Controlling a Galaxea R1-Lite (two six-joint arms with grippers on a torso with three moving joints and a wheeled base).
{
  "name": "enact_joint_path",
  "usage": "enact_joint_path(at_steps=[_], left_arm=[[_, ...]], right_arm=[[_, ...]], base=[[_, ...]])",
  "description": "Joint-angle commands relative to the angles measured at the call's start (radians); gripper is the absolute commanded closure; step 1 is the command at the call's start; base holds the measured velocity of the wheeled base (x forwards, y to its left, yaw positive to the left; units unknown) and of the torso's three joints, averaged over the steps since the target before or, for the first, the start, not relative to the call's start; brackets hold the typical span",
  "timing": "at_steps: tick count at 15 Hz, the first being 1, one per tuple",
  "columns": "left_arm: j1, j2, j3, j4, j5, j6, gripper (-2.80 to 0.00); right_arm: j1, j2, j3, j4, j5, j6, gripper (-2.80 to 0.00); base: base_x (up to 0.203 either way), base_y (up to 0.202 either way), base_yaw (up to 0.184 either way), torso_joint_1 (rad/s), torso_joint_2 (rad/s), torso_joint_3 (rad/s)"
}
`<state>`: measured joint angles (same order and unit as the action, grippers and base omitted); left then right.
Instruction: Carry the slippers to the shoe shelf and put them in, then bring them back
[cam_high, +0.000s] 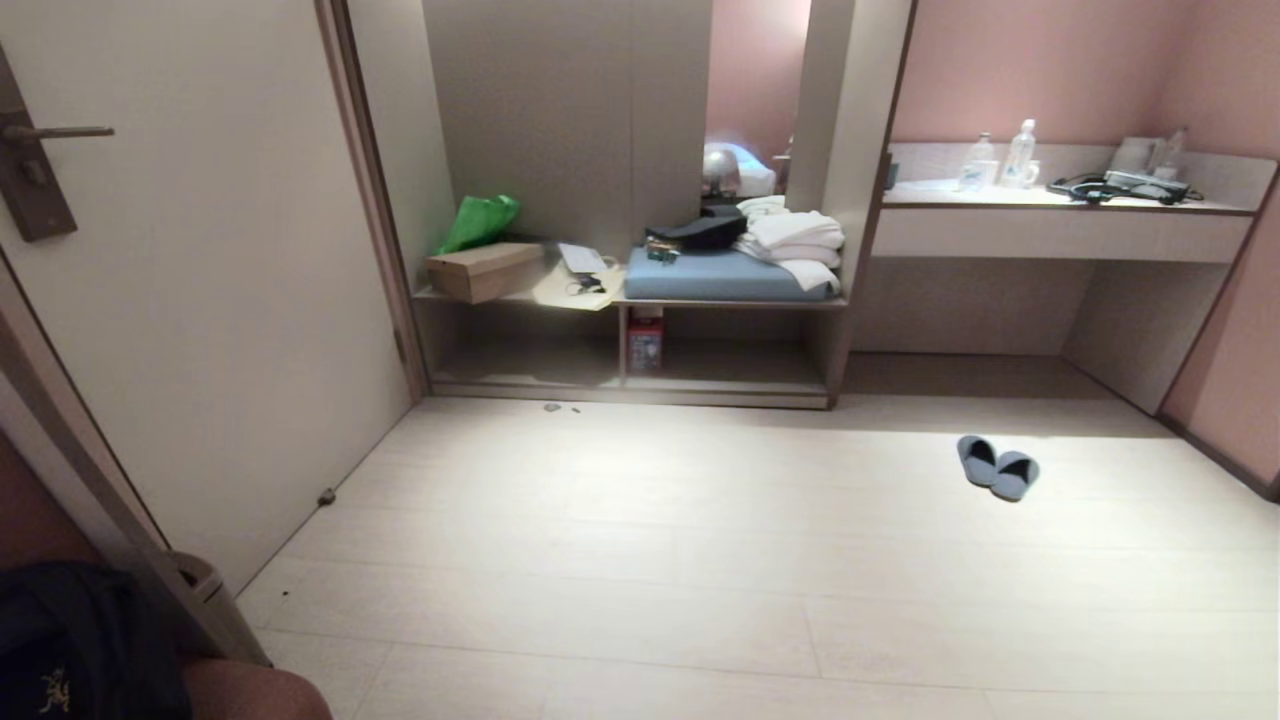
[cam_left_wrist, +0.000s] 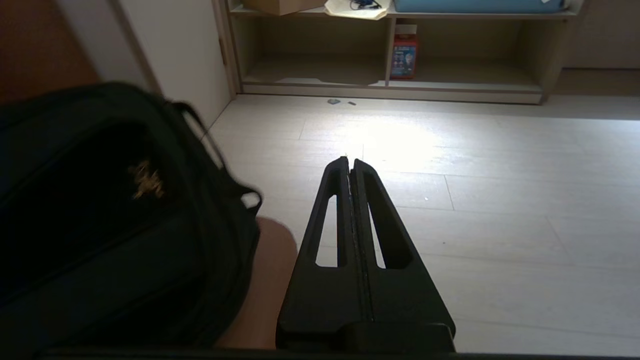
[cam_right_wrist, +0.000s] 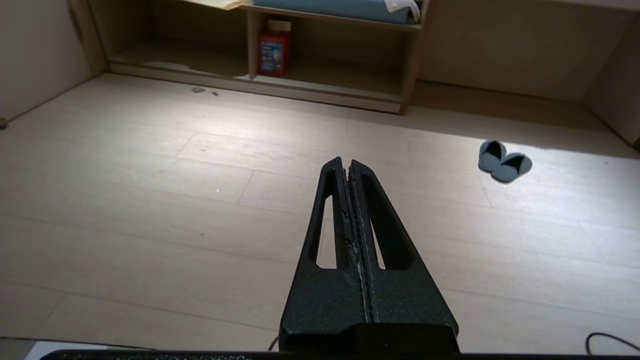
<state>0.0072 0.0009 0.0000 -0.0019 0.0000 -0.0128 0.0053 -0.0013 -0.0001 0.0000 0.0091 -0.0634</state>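
Right wrist view is giving me the best read: my right gripper is hanging above bare floor with its two black fingers pressed together, holding nothing. The slippers are sitting side by side on the floor, touching each other, well ahead of that gripper and off to its right, at the edge of a bright patch of light. I'm seeing the shoe shelf farther ahead still, almost straight beyond the fingertips, low in the bench unit, with a red box standing at the divider on its left side. Slippers and shelf are lying well apart.

Left wrist view is showing my left gripper likewise closed tight and empty, pointing across the floor toward the same bench; the shelf opening is sitting far ahead and to its right. A dark backpack is crowding in just beside this gripper on its left.

From the head camera neither arm is showing. I'm picking out the slippers on the floor to the right, in front of the desk recess, and the shelf under the blue cushion.
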Motion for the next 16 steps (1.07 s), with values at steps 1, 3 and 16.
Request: enact_joint_path(at_steps=[1,3,16], left_arm=[[0.000,0.001,0.000,-0.001,0.000,-0.001,0.00],[0.000,0.001,0.000,-0.001,0.000,-0.001,0.00],[0.000,0.001,0.000,-0.001,0.000,-0.001,0.00]], right_arm=[[-0.001,0.001,0.000,0.000,0.000,-0.001,0.00],[0.001,0.001,0.000,0.000,0.000,-0.001,0.00],[0.000,0.001,0.000,0.000,0.000,-0.001,0.00]], base=[[-0.181,0.000,0.001,0.006,0.00,0.001],[-0.205,0.000,-0.002,0.004,0.00,0.001],[-0.163,0.000,0.000,0.001,0.00,0.001]])
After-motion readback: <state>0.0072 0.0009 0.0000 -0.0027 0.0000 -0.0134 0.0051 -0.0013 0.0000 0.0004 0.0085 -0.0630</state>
